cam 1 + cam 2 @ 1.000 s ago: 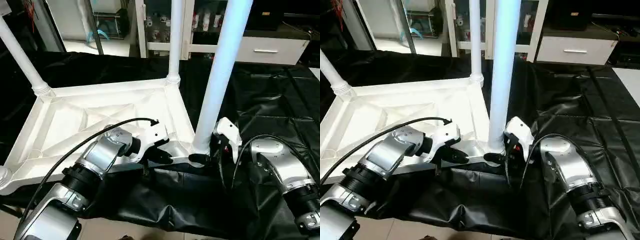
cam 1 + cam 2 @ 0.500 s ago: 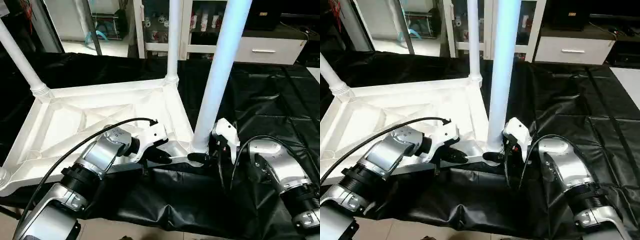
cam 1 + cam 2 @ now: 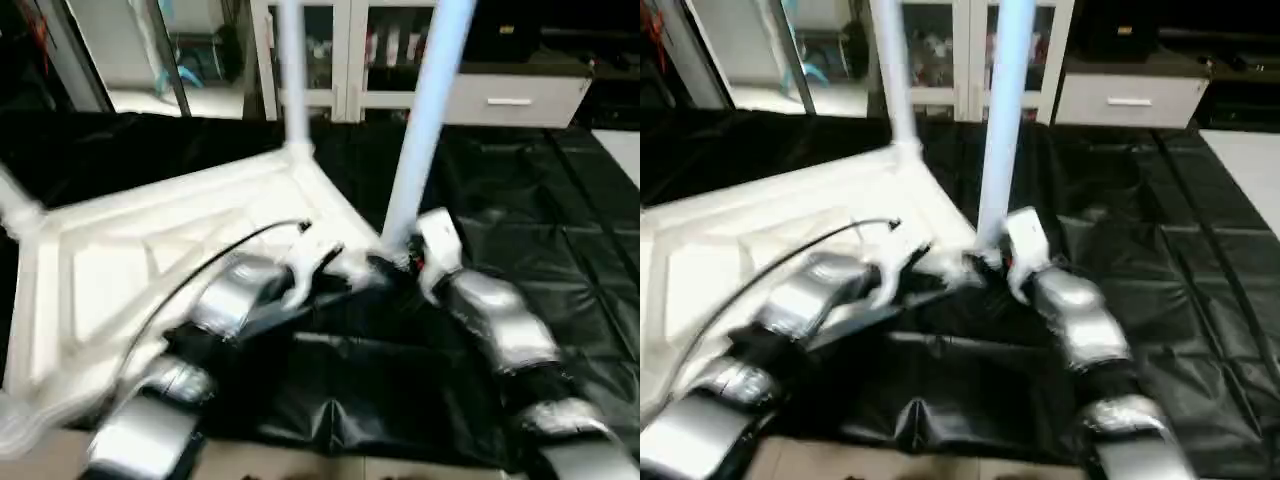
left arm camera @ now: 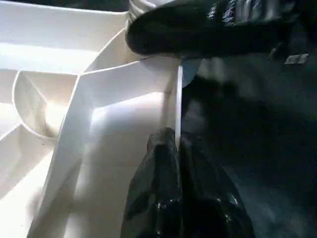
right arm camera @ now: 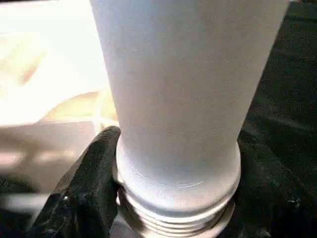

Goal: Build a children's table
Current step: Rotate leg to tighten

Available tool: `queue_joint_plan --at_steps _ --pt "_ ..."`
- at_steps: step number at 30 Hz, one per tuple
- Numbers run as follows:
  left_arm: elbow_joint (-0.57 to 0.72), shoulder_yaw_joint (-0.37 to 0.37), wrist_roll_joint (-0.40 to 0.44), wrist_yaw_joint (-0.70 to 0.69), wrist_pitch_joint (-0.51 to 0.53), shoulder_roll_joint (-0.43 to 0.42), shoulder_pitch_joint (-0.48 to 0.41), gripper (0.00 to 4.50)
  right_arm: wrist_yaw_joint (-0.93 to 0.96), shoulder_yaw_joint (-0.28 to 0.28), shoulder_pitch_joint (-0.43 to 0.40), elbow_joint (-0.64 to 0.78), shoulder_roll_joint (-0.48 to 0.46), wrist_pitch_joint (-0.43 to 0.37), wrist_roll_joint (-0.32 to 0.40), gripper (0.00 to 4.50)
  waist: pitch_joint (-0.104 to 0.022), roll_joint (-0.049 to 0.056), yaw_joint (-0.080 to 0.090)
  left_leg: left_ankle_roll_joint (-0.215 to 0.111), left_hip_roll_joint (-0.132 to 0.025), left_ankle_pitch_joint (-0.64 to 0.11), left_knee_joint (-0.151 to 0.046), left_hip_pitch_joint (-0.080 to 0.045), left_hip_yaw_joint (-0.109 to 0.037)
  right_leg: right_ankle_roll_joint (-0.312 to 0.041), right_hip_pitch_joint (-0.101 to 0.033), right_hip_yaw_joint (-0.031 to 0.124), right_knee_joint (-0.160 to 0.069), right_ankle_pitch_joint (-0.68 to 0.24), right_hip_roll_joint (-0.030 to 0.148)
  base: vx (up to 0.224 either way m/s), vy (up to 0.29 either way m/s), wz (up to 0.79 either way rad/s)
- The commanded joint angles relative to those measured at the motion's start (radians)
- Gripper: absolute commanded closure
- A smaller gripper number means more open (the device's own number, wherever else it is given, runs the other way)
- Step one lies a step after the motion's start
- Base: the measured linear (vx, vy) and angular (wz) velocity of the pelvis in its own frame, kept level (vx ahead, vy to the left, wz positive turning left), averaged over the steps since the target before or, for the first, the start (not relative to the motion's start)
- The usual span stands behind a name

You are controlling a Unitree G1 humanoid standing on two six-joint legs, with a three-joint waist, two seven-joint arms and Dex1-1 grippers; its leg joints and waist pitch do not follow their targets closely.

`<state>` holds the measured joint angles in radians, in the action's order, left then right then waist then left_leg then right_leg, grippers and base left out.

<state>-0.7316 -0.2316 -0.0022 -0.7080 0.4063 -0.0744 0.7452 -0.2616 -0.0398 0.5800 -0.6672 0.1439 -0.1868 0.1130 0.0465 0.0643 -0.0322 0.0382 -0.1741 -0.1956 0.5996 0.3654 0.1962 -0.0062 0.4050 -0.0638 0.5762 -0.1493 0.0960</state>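
Tabletop (image 3: 150, 250): swung, near corner now at 12 o'clock of grippers
Left gripper (image 4: 177, 148): clenched on tabletop rim
Right gripper (image 5: 171, 193): grasping leg (image 3: 420, 130) base, helping swing the tabletop

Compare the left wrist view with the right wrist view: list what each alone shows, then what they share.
Left wrist alone: the left gripper shut on the tabletop's thin side wall, ribs, a round socket. Right wrist alone: the right gripper closed around the near leg at its threaded collar, a finger on each side of it. Shared: white tabletop, black sheet.
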Motion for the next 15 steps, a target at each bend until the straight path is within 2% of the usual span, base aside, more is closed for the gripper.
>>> queue_joint_plan --at_steps 1,2,3,4,5,7,9,10,11,14,15 --pt "-0.102 0.058 -0.01 0.14 -0.043 0.032 0.051 4.5 0.22 0.039 0.019 -0.107 -0.05 -0.037 -0.03 1.78 -0.065 0.002 0.003 0.005 -0.036 -0.308 -0.082 -0.014 -0.028 -0.213 -0.039 0.029 -0.073 -0.309 0.047 0.0 0.0 0.0" --pt "-0.123 0.065 -0.008 0.166 -0.055 0.039 0.062 4.5 0.255 0.047 0.029 -0.123 -0.064 -0.036 -0.029 1.78 -0.067 -0.001 0.006 0.0 -0.033 -0.295 -0.08 -0.015 -0.025 -0.218 -0.037 0.03 -0.074 -0.295 0.047 0.0 0.0 0.0" --pt "-0.182 0.077 0.003 0.232 -0.092 0.057 0.092 4.5 0.355 0.062 0.054 -0.163 -0.1 -0.03 -0.038 1.78 -0.069 -0.009 -0.001 -0.013 -0.035 -0.275 -0.079 -0.016 -0.023 -0.221 -0.04 0.029 -0.073 -0.275 0.047 0.0 0.0 0.0" --pt "-0.212 0.084 0.008 0.264 -0.111 0.065 0.108 4.5 0.396 0.066 0.069 -0.185 -0.118 -0.028 -0.047 1.78 -0.067 -0.005 -0.001 -0.02 -0.032 -0.267 -0.077 -0.014 -0.022 -0.223 -0.035 0.03 -0.074 -0.273 0.047 0.0 0.0 0.0" --pt "-0.219 0.085 0.009 0.271 -0.115 0.067 0.112 4.5 0.401 0.064 0.072 -0.19 -0.123 -0.03 -0.05 1.78 -0.069 -0.003 -0.004 -0.017 -0.036 -0.263 -0.08 -0.015 -0.024 -0.221 -0.04 0.029 -0.071 -0.277 0.049 0.0 0.0 0.0" --pt "-0.239 0.093 0.009 0.29 -0.122 0.074 0.123 4.5 0.427 0.054 0.082 -0.204 -0.136 -0.021 -0.07 1.78 -0.067 -0.004 -0.007 -0.025 -0.036 -0.265 -0.081 -0.013 -0.023 -0.216 -0.04 0.028 -0.073 -0.279 0.05 0.0 0.0 0.0" --pt "-0.247 0.093 0.011 0.295 -0.128 0.076 0.126 4.5 0.426 0.049 0.086 -0.21 -0.137 -0.007 -0.077 1.78 -0.066 -0.005 -0.009 -0.03 -0.038 -0.277 -0.083 -0.013 -0.023 -0.206 -0.04 0.027 -0.074 -0.29 0.051 0.0 0.0 0.0" --pt "-0.255 0.091 0.015 0.293 -0.138 0.077 0.126 4.5 0.406 0.074 0.088 -0.208 -0.143 0.033 -0.052 1.78 -0.065 -0.008 -0.009 -0.033 -0.037 -0.285 -0.084 -0.012 -0.023 -0.2 -0.041 0.027 -0.075 -0.306 0.052 0.0 0.0 0.0" --pt "-0.252 0.088 0.017 0.289 -0.139 0.075 0.122 4.5 0.39 0.086 0.088 -0.203 -0.145 0.048 -0.036 1.78 -0.065 -0.008 -0.009 -0.033 -0.038 -0.291 -0.084 -0.012 -0.022 -0.197 -0.041 0.028 -0.077 -0.317 0.054 0.0 0.0 0.0" --pt "-0.255 0.082 0.021 0.278 -0.148 0.067 0.116 4.5 0.323 0.09 0.076 -0.175 -0.147 0.099 -0.015 1.78 -0.065 -0.01 -0.012 -0.041 -0.039 -0.291 -0.085 -0.01 -0.024 -0.187 -0.041 0.028 -0.078 -0.331 0.056 0.0 0.0 0.0" --pt "-0.271 0.083 0.022 0.275 -0.161 0.065 0.121 4.5 0.299 0.089 0.074 -0.169 -0.151 0.112 -0.009 1.43 -0.065 -0.011 -0.014 -0.045 -0.04 -0.277 -0.085 -0.008 -0.024 -0.19 -0.042 0.028 -0.076 -0.314 0.055 0.0 0.0 0.0"
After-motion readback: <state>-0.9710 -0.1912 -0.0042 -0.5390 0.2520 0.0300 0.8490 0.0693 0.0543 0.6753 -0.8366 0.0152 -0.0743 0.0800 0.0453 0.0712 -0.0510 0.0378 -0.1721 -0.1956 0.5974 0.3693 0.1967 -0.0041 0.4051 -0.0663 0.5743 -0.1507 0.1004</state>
